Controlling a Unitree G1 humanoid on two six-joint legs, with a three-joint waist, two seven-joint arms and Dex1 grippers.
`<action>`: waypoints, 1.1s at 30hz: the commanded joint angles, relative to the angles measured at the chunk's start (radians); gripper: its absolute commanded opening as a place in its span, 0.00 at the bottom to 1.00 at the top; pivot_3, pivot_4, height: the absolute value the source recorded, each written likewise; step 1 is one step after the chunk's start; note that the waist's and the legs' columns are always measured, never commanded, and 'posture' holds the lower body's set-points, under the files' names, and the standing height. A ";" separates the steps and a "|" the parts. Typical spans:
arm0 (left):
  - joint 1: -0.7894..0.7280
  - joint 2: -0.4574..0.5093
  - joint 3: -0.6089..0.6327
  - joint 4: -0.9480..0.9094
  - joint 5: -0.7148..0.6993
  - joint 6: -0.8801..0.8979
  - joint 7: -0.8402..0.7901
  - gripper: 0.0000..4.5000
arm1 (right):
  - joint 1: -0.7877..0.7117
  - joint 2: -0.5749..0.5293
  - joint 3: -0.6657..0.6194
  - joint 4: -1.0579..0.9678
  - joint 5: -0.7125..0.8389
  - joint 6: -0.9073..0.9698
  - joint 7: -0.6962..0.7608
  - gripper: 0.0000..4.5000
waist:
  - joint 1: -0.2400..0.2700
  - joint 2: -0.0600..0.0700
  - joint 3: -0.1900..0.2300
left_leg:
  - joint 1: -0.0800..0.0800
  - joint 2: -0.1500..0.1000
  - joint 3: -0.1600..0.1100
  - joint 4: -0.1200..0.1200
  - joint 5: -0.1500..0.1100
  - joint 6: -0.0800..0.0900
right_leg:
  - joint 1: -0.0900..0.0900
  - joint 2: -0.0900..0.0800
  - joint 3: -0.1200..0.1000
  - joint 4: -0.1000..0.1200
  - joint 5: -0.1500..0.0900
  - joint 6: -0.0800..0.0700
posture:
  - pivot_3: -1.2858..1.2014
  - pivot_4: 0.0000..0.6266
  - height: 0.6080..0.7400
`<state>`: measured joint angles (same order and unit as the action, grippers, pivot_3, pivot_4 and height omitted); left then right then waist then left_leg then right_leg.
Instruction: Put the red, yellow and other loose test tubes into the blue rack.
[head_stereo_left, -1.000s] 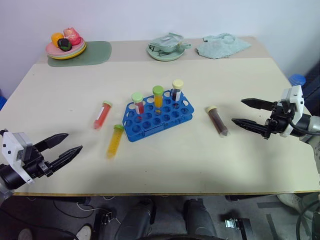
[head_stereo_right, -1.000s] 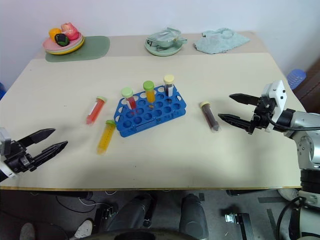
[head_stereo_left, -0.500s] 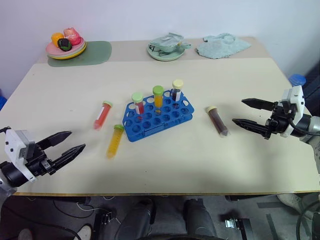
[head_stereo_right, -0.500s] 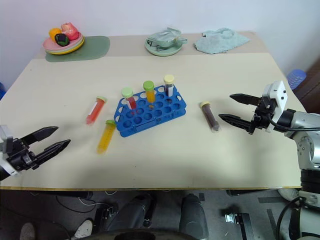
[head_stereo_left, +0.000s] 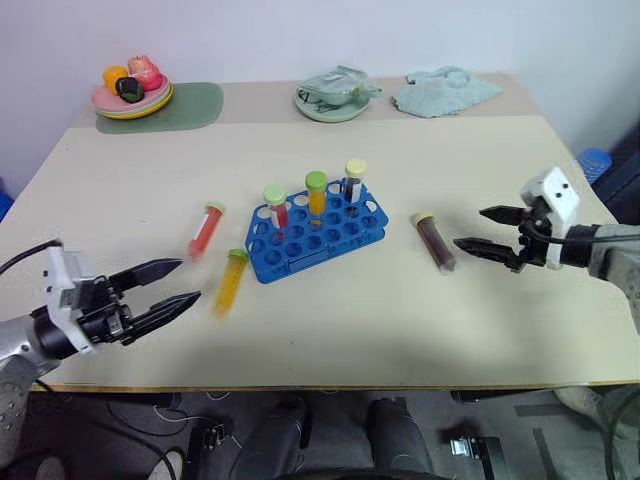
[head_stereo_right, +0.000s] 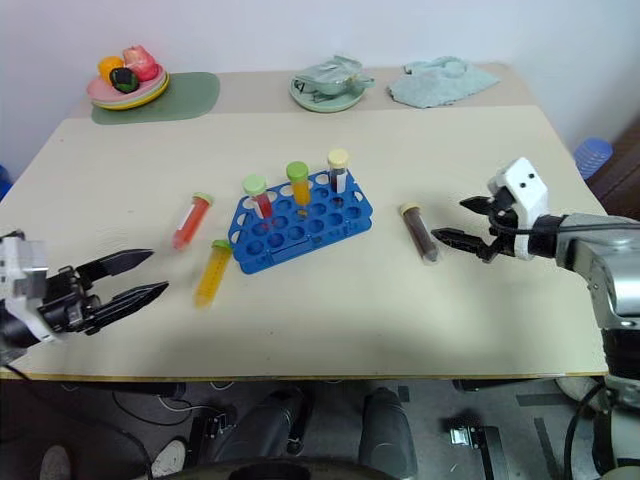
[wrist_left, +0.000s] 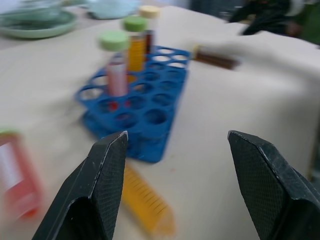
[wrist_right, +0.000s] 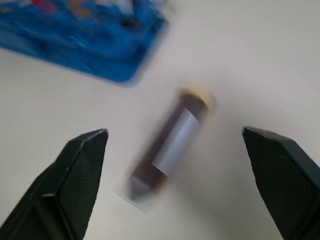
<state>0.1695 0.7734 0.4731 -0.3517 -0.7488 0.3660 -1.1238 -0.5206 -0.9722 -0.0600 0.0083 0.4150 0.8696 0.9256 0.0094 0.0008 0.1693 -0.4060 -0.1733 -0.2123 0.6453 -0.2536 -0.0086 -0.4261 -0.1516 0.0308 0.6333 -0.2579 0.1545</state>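
The blue rack (head_stereo_left: 318, 236) sits mid-table with three capped tubes standing in it. Left of it lie a red tube (head_stereo_left: 206, 229) and a yellow tube (head_stereo_left: 230, 281); right of it lies a dark-brown tube (head_stereo_left: 435, 241) with a pale cap. My left gripper (head_stereo_left: 180, 283) is open, low over the table's near left, pointing at the yellow tube from a hand's width away. Just right of the brown tube, my right gripper (head_stereo_left: 477, 228) is open and empty. The right wrist view shows the brown tube (wrist_right: 170, 145) between the spread fingers but farther out.
At the table's far side stand a plate of toy food (head_stereo_left: 132, 92) on a green mat, a pale green dish (head_stereo_left: 333, 98) and a crumpled cloth (head_stereo_left: 444, 90). The table's near edge runs just below my left gripper.
My left gripper has swung right toward the yellow tube. My right gripper has tilted downward and edged toward the brown tube. No tube has moved.
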 joint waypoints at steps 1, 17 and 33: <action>-0.056 0.006 -0.055 0.010 0.013 -0.014 -0.017 0.72 | -0.211 0.013 0.104 0.068 -0.005 0.283 -0.034 0.98 | -0.004 0.001 0.001 | 0.000 0.001 0.002 0.000 0.000 0.000 | -0.001 0.001 0.001 0.000 0.000 -0.001 | 0.52 0.24 1.00; -0.179 -0.068 -0.212 0.017 0.046 -0.037 -0.002 0.72 | -0.632 0.285 0.289 0.590 -0.139 0.500 -0.179 0.98 | -0.005 0.000 0.000 | -0.001 0.005 0.011 0.001 0.000 -0.004 | -0.004 0.001 0.002 -0.001 0.003 0.001 | 0.52 0.24 1.00; -0.211 -0.039 -0.236 0.013 -0.009 0.016 -0.095 0.72 | -0.707 0.405 0.279 0.821 -0.246 0.332 -0.201 0.98 | -0.030 0.000 0.000 | -0.001 0.006 0.012 0.001 0.000 -0.004 | -0.005 0.001 0.002 0.000 0.004 0.002 | 0.52 0.24 1.00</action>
<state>-0.0424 0.7215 0.2318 -0.3162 -0.7333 0.3760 -1.2105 -1.1979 -0.5826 0.2432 0.8182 0.1721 1.2137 0.7224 -0.0205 0.0010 0.1695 -0.4065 -0.1676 -0.1998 0.6462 -0.2533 -0.0126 -0.4311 -0.1500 0.0332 0.6338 -0.2542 0.1569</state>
